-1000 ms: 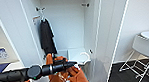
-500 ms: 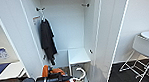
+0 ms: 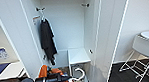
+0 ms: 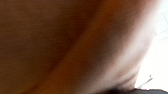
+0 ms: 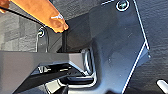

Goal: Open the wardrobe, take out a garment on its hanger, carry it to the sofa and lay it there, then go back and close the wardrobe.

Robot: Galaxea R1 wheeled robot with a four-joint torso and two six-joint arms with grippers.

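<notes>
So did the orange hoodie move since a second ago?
Yes. The orange hoodie sits lower and further left against the black T-shirt hanging in the wardrobe.

One wardrobe (image 3: 72, 26), both doors open. One black T-shirt (image 3: 47, 40) hanging inside. One orange garment (image 3: 43, 71). One white hanger hook (image 3: 80, 74). One white chair (image 3: 146, 46).
</notes>
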